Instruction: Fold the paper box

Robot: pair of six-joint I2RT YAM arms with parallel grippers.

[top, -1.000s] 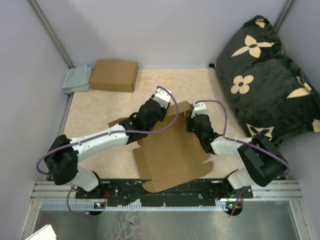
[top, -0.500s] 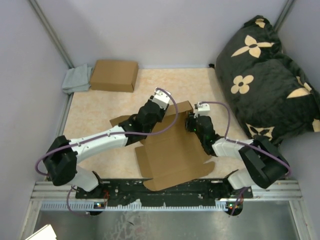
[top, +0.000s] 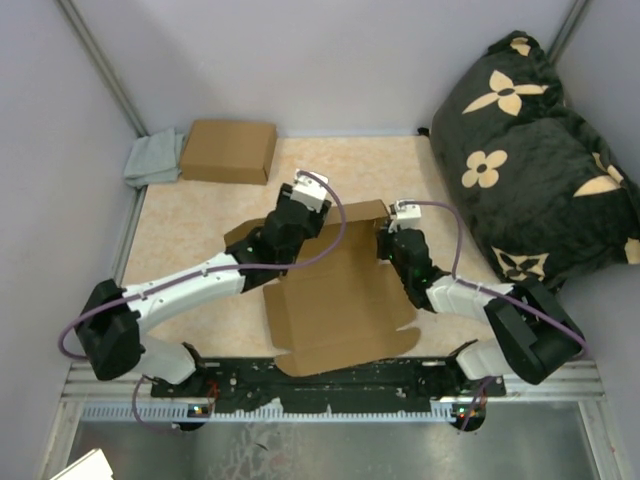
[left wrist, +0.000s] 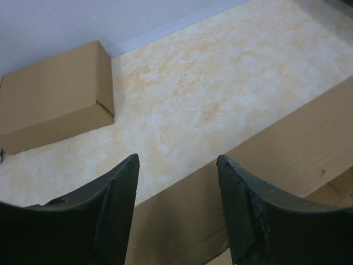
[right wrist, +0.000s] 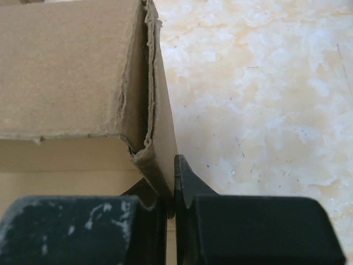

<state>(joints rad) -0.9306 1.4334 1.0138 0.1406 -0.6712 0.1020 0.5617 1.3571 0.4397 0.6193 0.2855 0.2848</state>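
The paper box [top: 340, 305] lies opened out in the middle of the floor, plain brown cardboard with its rear flap [top: 358, 215] raised. My right gripper [top: 384, 238] is at the box's rear right corner. In the right wrist view that gripper [right wrist: 172, 165] is shut on the upright edge of the paper box [right wrist: 83, 66], with the cardboard pinched between the fingers. My left gripper [top: 283, 212] hovers over the rear left part. In the left wrist view it [left wrist: 176, 160] is open, and a strip of the paper box [left wrist: 265, 149] lies beyond the fingertips, apart from them.
A closed brown carton [top: 230, 150] sits at the back left, also seen as the carton [left wrist: 52, 105] in the left wrist view. A grey cloth [top: 153, 160] lies beside it. A black flowered cushion [top: 530, 150] fills the back right. Walls enclose the floor; a metal rail [top: 330, 380] runs along the near edge.
My left gripper has drawn back to the left, away from the rear flap, and its fingers have spread wider. The right gripper stays clamped on the box's right rear edge.
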